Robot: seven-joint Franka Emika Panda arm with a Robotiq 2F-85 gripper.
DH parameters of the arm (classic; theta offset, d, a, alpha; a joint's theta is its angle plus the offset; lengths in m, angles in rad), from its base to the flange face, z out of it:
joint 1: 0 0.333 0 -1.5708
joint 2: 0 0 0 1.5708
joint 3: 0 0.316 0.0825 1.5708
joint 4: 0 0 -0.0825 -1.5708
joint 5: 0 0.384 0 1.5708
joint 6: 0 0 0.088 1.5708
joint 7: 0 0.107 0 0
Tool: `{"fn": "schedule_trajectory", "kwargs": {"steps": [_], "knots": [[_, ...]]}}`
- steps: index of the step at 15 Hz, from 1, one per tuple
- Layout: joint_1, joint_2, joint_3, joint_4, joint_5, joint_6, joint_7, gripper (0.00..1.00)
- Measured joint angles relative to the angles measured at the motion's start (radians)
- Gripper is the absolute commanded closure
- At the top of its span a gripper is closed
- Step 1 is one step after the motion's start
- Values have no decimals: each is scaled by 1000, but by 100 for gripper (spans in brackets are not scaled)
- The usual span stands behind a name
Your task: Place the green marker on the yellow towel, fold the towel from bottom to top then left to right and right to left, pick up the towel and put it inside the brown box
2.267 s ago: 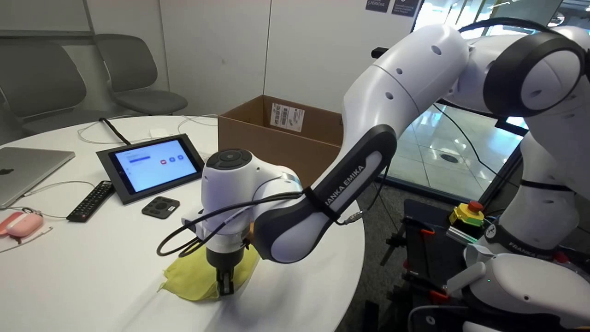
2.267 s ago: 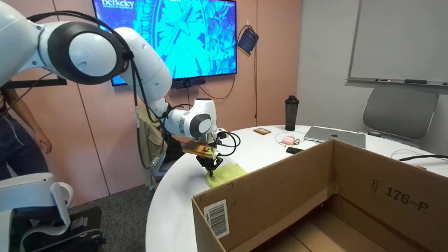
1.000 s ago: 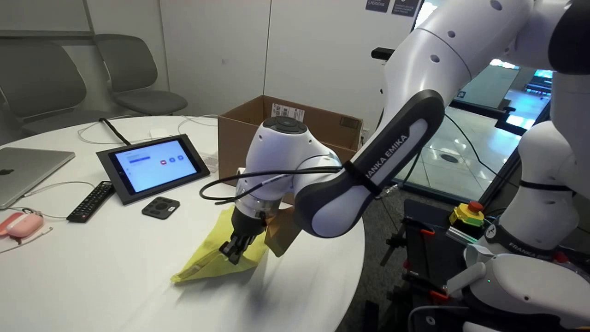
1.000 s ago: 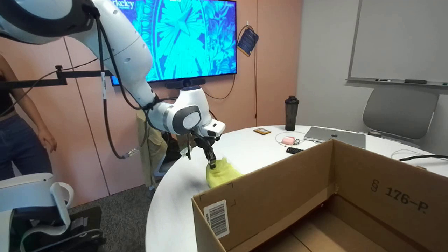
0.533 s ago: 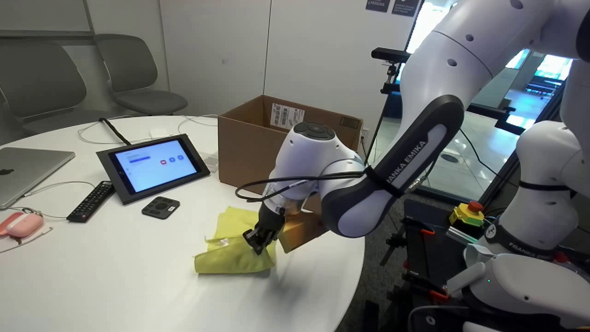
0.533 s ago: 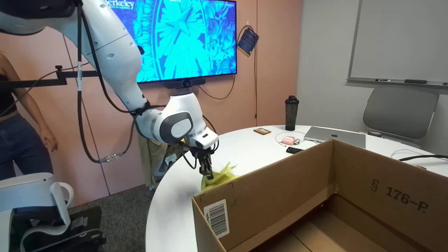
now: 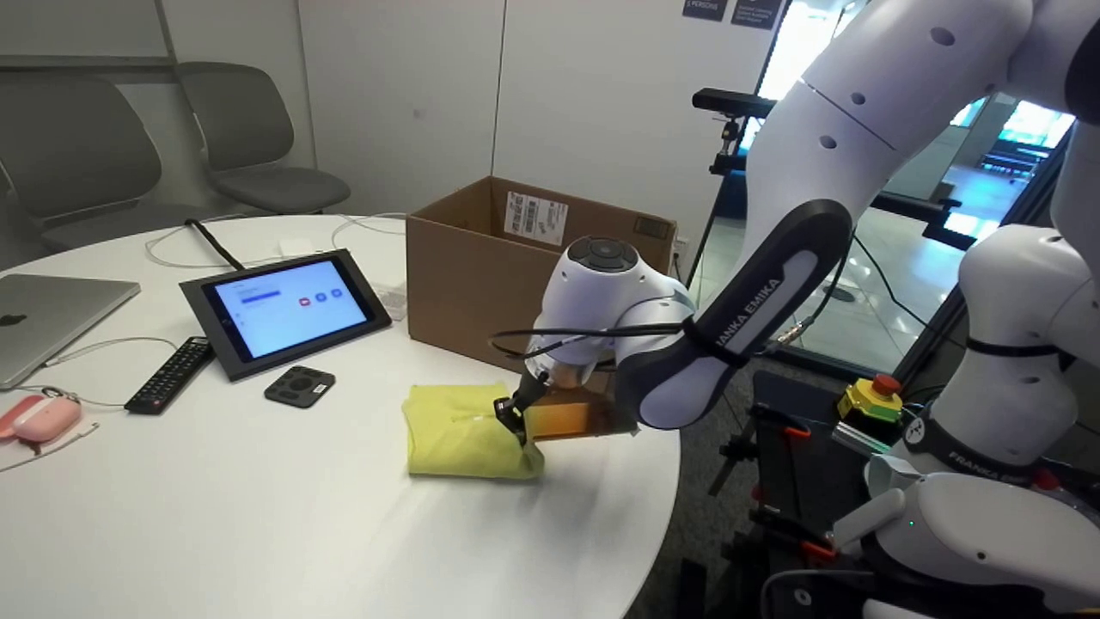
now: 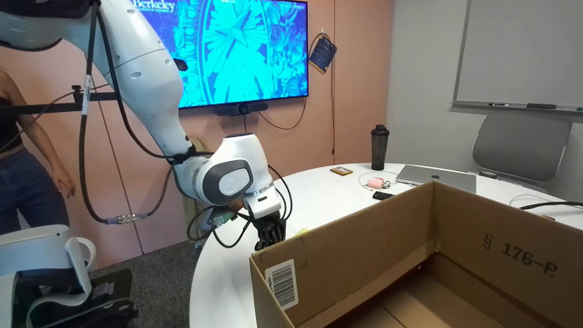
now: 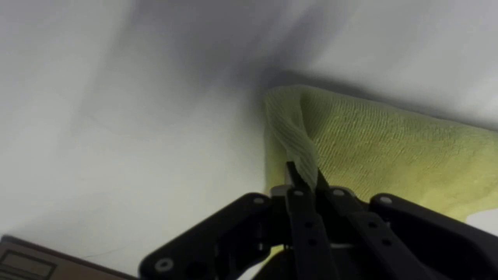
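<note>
The yellow towel [image 9: 389, 155] runs off the right edge of the wrist view and under the gripper [image 9: 305, 175], whose fingertips pinch a fold near its corner tightly between them; a brown shape [image 9: 74, 270] at lower left is too cut off to name; in an exterior view the cardboard box [image 8: 355, 259] spills past the right and bottom edges, and its wall leaves me only a sliver of towel near the centre, the fingertips a dark tangle by the rim; a person [image 8: 32, 196] at the left edge shows only in part.

The towel lies at lower centre of an exterior view, outside the box and near it, on a white table [image 7: 215, 516] with a curved edge; a tablet [image 7: 292, 305], a silver laptop [image 7: 60, 309] and a black remote control [image 7: 170, 376] sit toward the left; a blue screen [image 8: 241, 54] hangs on a pink wall [image 8: 360, 91].

The towel is folded into a plump, soft-cornered rectangle, its cloth finely ribbed; the box is crisp-edged, with a barcode label [image 8: 282, 284].
</note>
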Motion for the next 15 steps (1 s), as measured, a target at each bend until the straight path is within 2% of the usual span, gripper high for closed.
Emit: {"fn": "schedule_trajectory", "kwargs": {"steps": [1, 2, 7, 11, 15], "knots": [[2, 6, -11, 0, 0, -17, 42, 85], [2, 11, -16, 0, 0, -32, 79, 68], [2, 22, -7, 14, -8, -86, 171, 31], [25, 16, -14, 61, -81, -142, 212, 3], [70, -16, -47, 126, -216, -229, 288, 0]]}}
